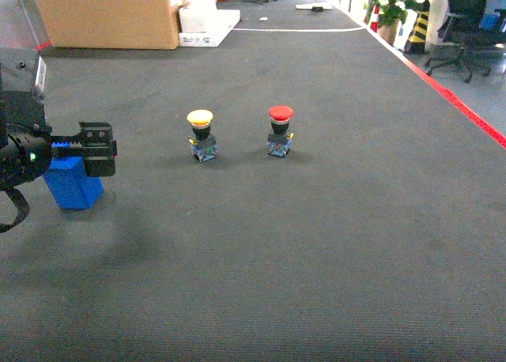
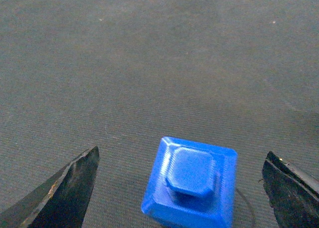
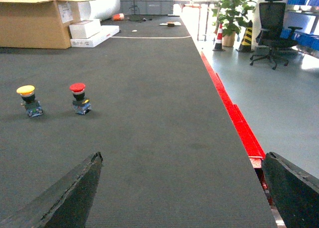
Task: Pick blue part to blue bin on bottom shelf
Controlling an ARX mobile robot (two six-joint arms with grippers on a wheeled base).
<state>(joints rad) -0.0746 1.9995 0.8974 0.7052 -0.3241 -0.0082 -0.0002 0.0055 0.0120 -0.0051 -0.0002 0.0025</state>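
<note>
**Blue part framed between spread fingers, grasp not yet made**

Black fingers (image 2: 60, 193) of the left end effector (image 2: 182, 188) fill the bottom corners of the left wrist view, spread wide, with the blue part (image 2: 192, 185) sitting between them on the dark conveyor belt (image 2: 149, 63). Neither finger touches the part, which lies nearer the right-hand finger than the left-hand one. From the head view, the left end effector (image 1: 93, 150) hangs just above and in front of the blue part (image 1: 73, 184), partly covering it.

Off-centre placement is the main risk. If the fingers close from here, one would likely meet the part first and shove it sideways before the other arrives. Its sloped upper faces and raised cap could also let the fingers ride up and squeeze it out, should they close too high. Closing lower, on the straighter base, looks safer.

Well to the right of the end effector stand a yellow push button (image 1: 201, 134) and a red push button (image 1: 279, 129), too far off to interfere.

Fingers of the right end effector (image 3: 182, 193) are spread too, holding nothing, over bare belt near its red edge (image 3: 234, 118). Blue bins on a shelf appear only in the far background, so the carry route cannot be judged.
</note>
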